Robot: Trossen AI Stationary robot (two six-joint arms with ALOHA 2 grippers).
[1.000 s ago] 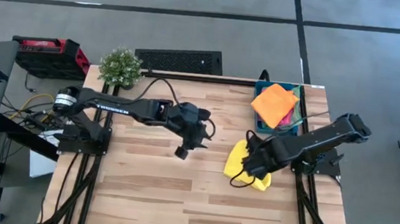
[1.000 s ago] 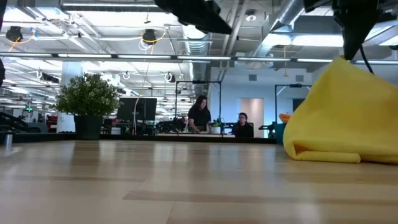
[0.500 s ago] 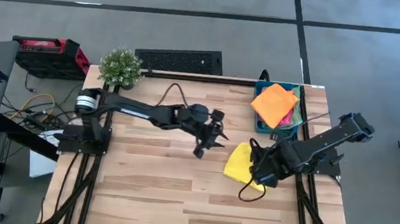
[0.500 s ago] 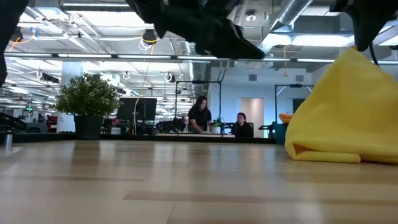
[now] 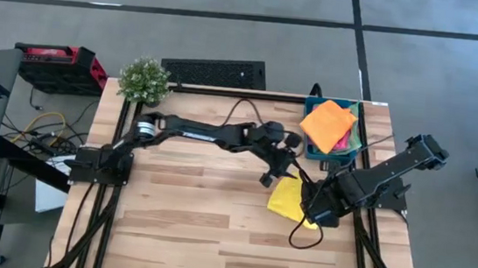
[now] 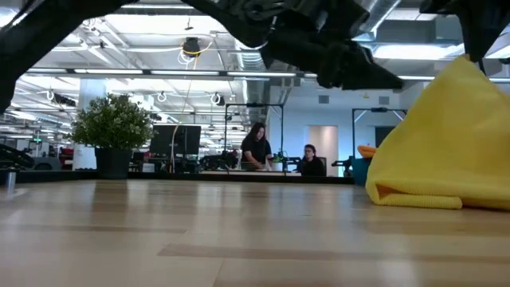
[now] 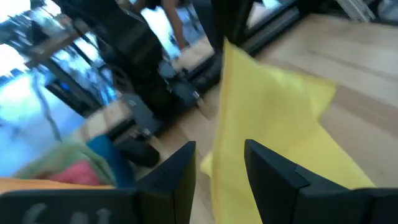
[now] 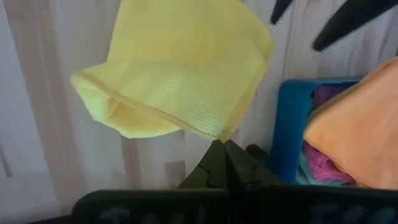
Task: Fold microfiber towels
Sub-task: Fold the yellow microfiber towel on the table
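Note:
The yellow towel lies bunched at the table's right, with one corner raised and its lower folds on the wood. My right gripper is shut on that raised corner. My left gripper is open just left of the towel, above the table. In the left wrist view the towel's raised edge stands ahead of the gap between its fingers; I cannot tell whether they touch it. The orange towel lies on top in the teal bin, with pink cloth under it. My right gripper pinches a corner of the yellow towel between its two shut fingers. That corner is the towel's highest point. The cloth slopes down from it to the table, where its folded lower part rests.
A potted plant stands at the table's far left corner. The teal bin sits at the far right corner, close behind both grippers. Bare wood spreads over the table's left and near parts. People sit far off in the room.
My left gripper has swept from the table's middle toward the right edge, up to the yellow towel. My right gripper has moved a little toward the right and near edges with the towel's corner, and the raised peak has shifted with it while the lower folds stay on the table.

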